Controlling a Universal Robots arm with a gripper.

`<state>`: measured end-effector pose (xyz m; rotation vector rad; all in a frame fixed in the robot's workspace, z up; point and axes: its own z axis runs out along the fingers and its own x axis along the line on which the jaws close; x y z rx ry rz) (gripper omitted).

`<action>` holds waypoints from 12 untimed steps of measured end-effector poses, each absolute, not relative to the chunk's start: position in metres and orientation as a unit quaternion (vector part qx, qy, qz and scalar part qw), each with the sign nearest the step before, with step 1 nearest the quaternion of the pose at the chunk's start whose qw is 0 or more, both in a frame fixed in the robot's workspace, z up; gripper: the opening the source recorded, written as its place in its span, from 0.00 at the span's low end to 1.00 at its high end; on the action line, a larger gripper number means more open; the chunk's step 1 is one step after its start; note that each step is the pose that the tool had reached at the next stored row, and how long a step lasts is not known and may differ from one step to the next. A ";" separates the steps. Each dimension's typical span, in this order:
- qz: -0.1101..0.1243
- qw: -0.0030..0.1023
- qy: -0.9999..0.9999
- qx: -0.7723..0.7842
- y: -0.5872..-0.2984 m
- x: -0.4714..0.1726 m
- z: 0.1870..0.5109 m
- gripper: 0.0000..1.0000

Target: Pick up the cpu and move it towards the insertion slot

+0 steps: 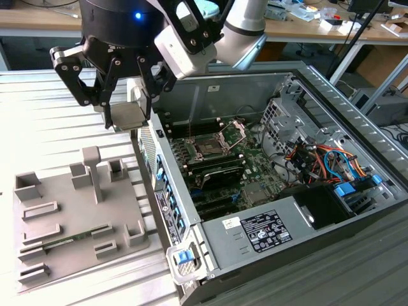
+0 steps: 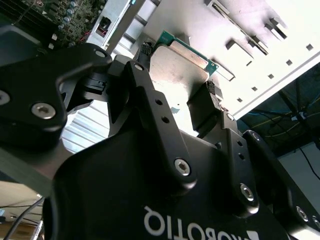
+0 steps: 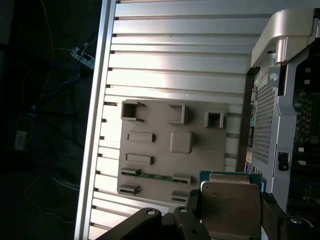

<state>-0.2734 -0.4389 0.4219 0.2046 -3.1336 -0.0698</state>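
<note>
Exterior view: cpu (image 1: 129,116) flat, metal top upward, squeezed between the fingers (image 1: 109,113).

The cpu (image 1: 129,116) is a flat square chip with a pale silver top and a thin green rim. It is clamped at 2 opposite edges by the jaws of the gripper (image 1: 129,113), clear above the table. The insertion slot (image 1: 207,148) is a dark square socket in a silver frame, its hinged plate raised. In the exterior view it lies at 4 o'clock from the chip, well apart.

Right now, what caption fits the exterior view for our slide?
Claw holds the cpu aloft between the tray and the open case.
</note>
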 end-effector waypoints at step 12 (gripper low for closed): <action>-0.022 0.000 -0.998 0.065 -0.439 -0.261 0.422 0.55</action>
